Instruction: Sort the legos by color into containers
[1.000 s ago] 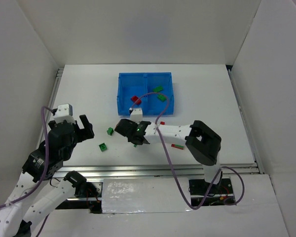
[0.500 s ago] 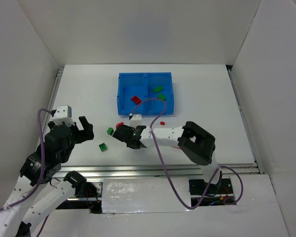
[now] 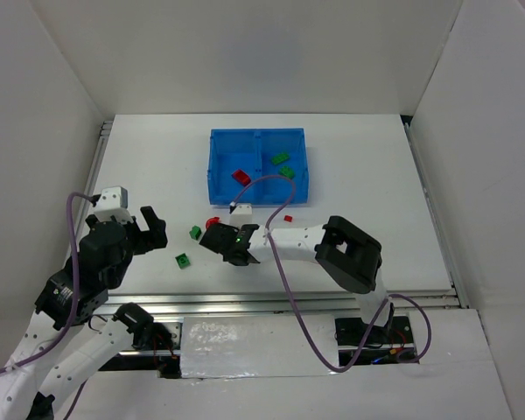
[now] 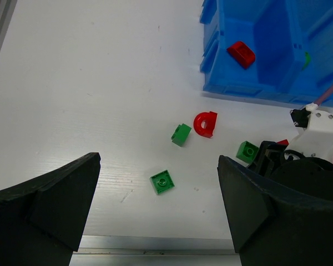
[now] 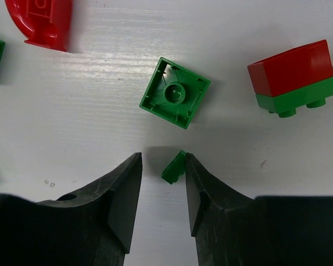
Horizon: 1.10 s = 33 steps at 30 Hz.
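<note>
White tabletop (image 3: 157, 157): right gripper (image 5: 162, 160) jaws stand partly open, a small green brick (image 5: 173, 167) touching one finger, not clamped; left gripper (image 4: 158, 166) jaws spread wide, released.

— What do we see under our left gripper (image 4: 158, 162)?
— Its black fingers (image 4: 50, 194) stand wide apart over the white table (image 4: 89, 83), a small green square plastic brick (image 4: 162, 182) between them, hollow underside up.
— And farther out?
— We see a red curved plastic piece (image 4: 205, 123), a second green brick (image 4: 181, 134) just beside it, a third green brick (image 4: 247, 152) by the right arm (image 4: 316, 124), and a red brick (image 4: 241, 54) inside the translucent blue plastic tray (image 4: 227, 83).
</note>
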Available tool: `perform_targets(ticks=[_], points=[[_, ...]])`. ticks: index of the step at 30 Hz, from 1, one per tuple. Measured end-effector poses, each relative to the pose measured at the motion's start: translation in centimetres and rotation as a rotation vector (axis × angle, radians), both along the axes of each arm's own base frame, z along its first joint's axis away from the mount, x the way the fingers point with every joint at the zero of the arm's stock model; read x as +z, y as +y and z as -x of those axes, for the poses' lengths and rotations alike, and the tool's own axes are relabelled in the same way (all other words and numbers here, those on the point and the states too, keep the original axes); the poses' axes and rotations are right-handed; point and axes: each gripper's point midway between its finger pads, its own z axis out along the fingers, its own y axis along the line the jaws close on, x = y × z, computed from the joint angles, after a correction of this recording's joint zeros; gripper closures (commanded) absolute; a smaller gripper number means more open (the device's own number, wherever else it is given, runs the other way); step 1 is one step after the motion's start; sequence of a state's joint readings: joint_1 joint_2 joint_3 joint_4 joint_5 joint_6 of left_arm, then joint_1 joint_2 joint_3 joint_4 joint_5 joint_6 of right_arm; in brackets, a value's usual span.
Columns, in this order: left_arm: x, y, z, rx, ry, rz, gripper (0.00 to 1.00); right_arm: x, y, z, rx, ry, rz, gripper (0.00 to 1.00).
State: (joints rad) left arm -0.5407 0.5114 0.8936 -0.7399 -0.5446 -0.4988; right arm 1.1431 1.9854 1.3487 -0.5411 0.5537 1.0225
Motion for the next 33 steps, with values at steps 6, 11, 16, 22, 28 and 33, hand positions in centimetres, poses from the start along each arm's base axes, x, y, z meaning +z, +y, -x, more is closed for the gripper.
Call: perform_targets(ticks=[6, 11, 16, 22, 28, 33], points=[[0.0, -0.1, 0.0, -0.008, 0.001, 0.000, 0.01, 0.1, -0.7, 0.6, 0.023, -0.012, 0.019, 0.49], [0.0, -0.2, 0.0, -0.010, 0.002, 0.001, 0.00, 0.1, -1.5, 0.6, 0.049, -0.022, 0.072, 0.47], [0.0, -0.2, 0.0, -0.012, 0.002, 0.001, 0.01, 0.0, -1.9, 0.6, 0.058, -0.019, 0.096, 0.47], [0.0, -0.3, 0.0, -0.017, 0.002, 0.002, 0.00, -0.2, -2.7, 1.0, 0.055, -0.010, 0.107, 0.49], [0.0, -0.4, 0.1, -0.020, 0.003, 0.003, 0.00, -0.6, -3.1, 1.5, 0.058, 0.010, 0.107, 0.53], [0.0, -0.4, 0.1, -0.023, 0.004, 0.004, 0.01, -0.7, -2.4, 1.8, 0.068, 0.027, 0.076, 0.64]])
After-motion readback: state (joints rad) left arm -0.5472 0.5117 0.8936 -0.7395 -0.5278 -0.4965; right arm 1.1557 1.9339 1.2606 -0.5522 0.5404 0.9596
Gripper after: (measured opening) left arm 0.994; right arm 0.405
